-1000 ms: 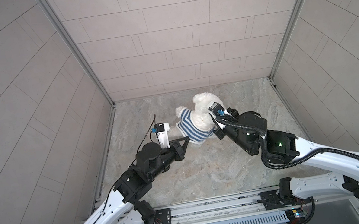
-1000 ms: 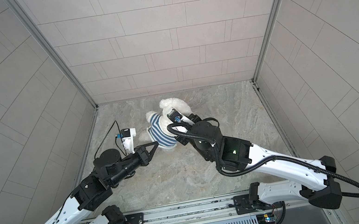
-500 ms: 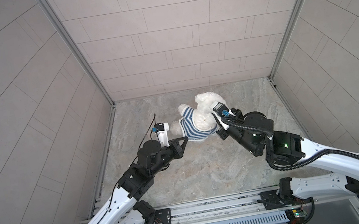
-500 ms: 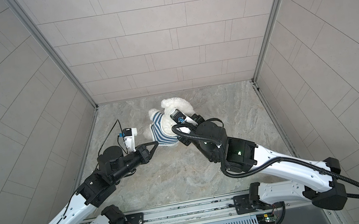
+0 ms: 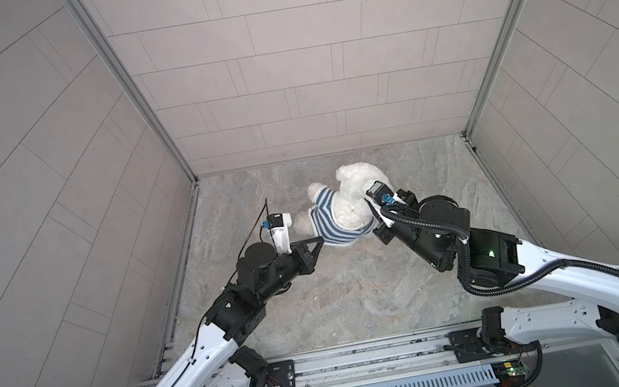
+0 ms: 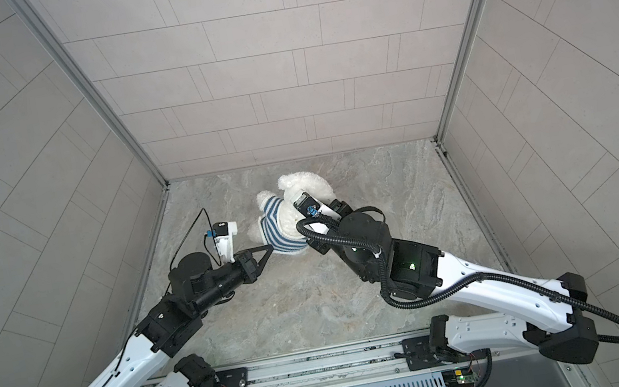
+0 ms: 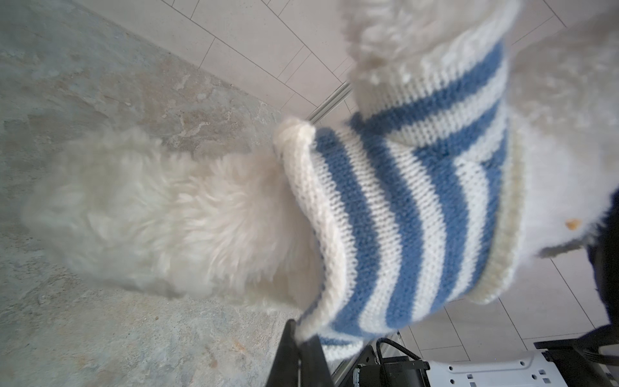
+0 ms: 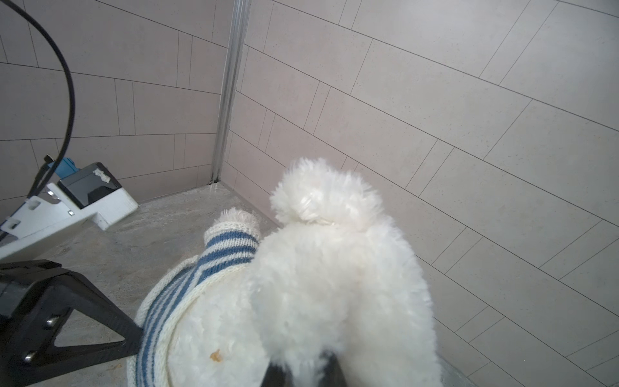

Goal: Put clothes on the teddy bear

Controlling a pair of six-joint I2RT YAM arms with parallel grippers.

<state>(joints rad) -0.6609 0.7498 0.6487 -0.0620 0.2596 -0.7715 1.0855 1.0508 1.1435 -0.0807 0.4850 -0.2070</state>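
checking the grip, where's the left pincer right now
In both top views the left pincer sits left of centre, shut on the hem of the striped shirt, beside the teddy bear.

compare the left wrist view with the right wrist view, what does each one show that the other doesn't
Left wrist only: the teddy bear has a fluffy limb poking out of the hem of the striped sweater, with the knit seen close up.
Right wrist only: the bear's round ear, the left wrist camera, and the right hand closed in the fur.
Both: bear, sweater, the left hand pinching the hem, stone floor, tiled walls.
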